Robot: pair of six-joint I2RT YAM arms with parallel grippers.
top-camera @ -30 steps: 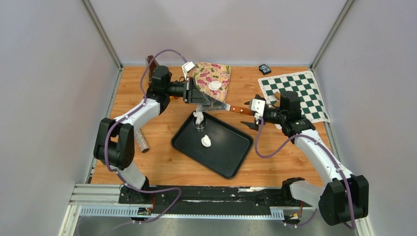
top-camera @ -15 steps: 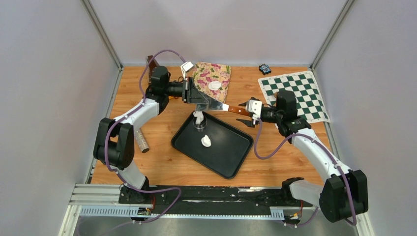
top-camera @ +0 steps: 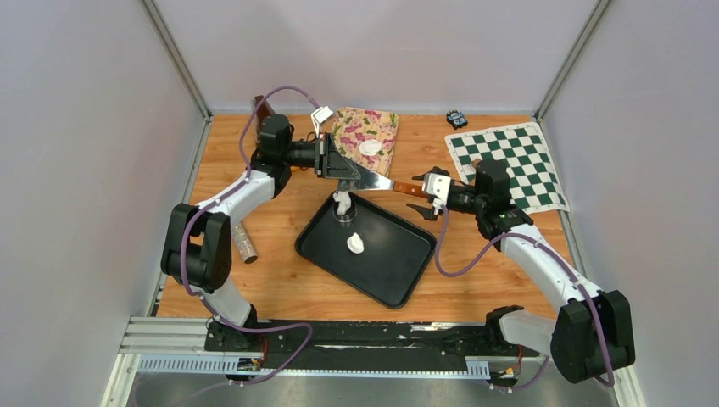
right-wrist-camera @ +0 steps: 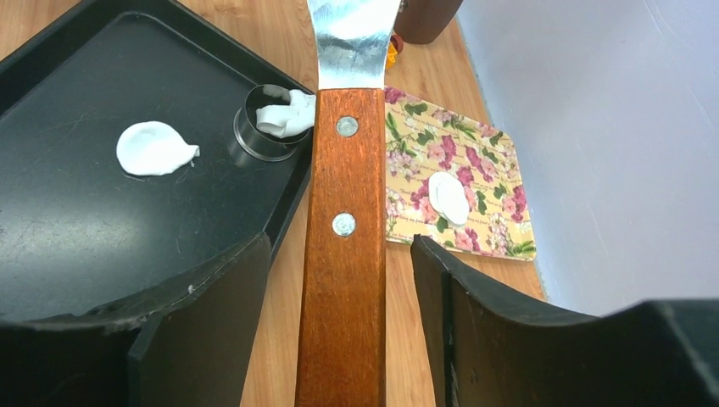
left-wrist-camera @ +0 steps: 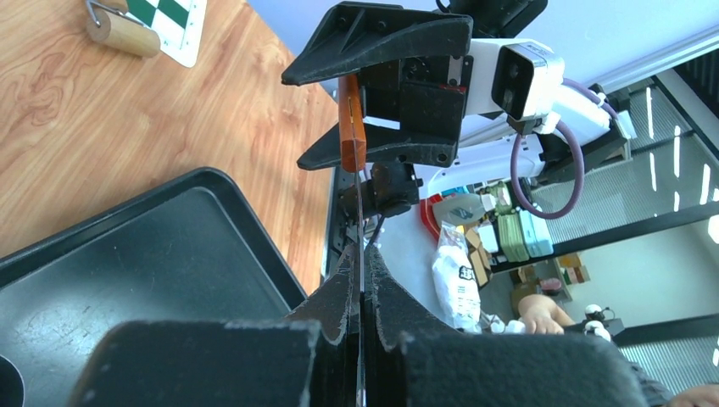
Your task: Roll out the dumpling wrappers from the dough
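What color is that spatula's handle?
The spatula handle is reddish-brown wood; right wrist view shows it best.

Chessboard mat [top-camera: 527, 153] lies right of black tray [top-camera: 392, 256].

1 black tray [top-camera: 390, 264], 1 floral tray [top-camera: 383, 124], 1 checkered mat [top-camera: 517, 154], 1 spatula [right-wrist-camera: 343, 212], 1 ring cutter [right-wrist-camera: 253, 146], 2 dumpling wrappers [right-wrist-camera: 448, 197], 2 dough lumps [right-wrist-camera: 153, 148].

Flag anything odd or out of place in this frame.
The spatula is held by its blade in the left gripper, its handle between the open jaws of the right gripper, gaps either side. A dough lump is bunched in the ring cutter on the tray, hanging over its rim.
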